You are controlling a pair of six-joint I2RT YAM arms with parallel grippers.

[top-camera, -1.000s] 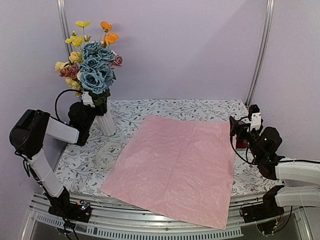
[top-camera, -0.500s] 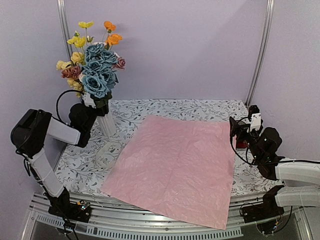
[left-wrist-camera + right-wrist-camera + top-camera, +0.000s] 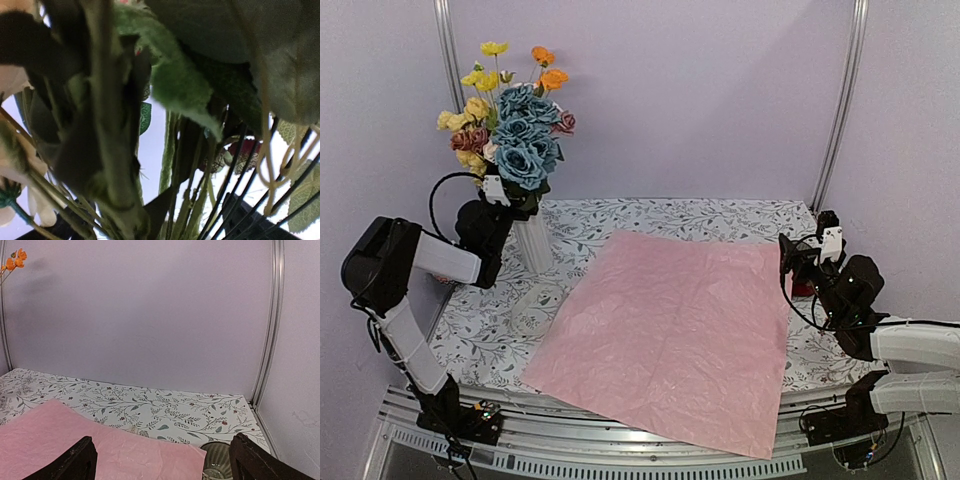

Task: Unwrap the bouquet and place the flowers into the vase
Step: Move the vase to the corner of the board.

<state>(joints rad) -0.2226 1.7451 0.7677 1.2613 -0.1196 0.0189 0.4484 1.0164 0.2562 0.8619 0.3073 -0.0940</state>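
1. Our left fingers [image 3: 505,198] gape; they sit at the stems of the flowers [image 3: 515,135] above the vase [image 3: 533,245].
2. Our right fingers [image 3: 75,460] gape, empty.
3. The flowers stand in the vase, far left on the table [image 3: 720,215].

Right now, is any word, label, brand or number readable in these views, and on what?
None can be read.
The vase, the pink wrapping paper and the leaf-print tablecloth carry no text.
A small white tab at the far right is too small to tell.
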